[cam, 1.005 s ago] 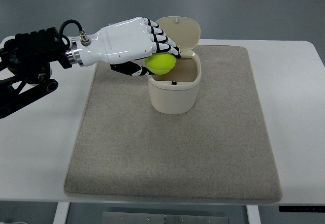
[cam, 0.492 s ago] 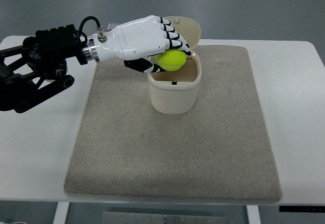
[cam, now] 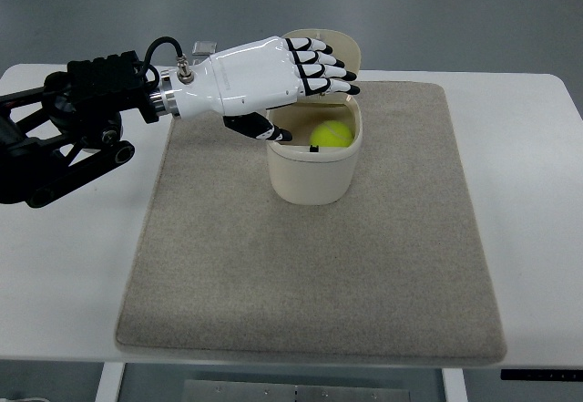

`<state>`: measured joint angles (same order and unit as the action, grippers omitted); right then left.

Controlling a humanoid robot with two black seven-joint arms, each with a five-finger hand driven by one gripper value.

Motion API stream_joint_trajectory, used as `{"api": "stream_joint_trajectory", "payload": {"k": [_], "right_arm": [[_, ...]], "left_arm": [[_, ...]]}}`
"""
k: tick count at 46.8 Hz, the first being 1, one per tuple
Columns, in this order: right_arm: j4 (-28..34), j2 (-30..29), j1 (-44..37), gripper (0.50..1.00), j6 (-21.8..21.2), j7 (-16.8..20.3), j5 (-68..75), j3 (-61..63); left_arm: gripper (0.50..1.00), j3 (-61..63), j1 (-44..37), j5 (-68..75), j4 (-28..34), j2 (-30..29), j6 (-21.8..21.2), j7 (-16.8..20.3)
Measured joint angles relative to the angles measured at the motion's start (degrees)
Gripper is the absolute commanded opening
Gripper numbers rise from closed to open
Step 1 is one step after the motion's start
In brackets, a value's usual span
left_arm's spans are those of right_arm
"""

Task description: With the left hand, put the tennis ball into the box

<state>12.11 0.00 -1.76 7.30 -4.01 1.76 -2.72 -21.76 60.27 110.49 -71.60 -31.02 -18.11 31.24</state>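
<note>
A yellow-green tennis ball (cam: 332,134) lies inside the cream box (cam: 311,175), whose hinged lid (cam: 344,52) stands up at the back. My left hand (cam: 310,92), white with black finger joints, hovers over the box's left rim. Its fingers are spread flat above the opening and the thumb points right over the rim. The hand holds nothing. The black left arm (cam: 68,133) reaches in from the left edge. The right arm does not show.
The box stands on a grey-beige mat (cam: 310,274) that covers most of the white table (cam: 64,265). Bare mat stretches in front of the box and to its right.
The left hand moved slightly further over the box and its fingers spread apart. The tennis ball left the hand and now sits inside the box.
</note>
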Motion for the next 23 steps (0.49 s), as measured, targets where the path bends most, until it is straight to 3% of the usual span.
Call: {"api": "stream_joint_trajectory", "payload": {"k": [23], "right_arm": [[0.03,0.0,-0.01,0.901,0.0,0.03,0.0,0.0]], "left_arm": [[0.99,4.1,-1.14,-6.37,-5.99,-13.46,-0.03,0.05]]}}
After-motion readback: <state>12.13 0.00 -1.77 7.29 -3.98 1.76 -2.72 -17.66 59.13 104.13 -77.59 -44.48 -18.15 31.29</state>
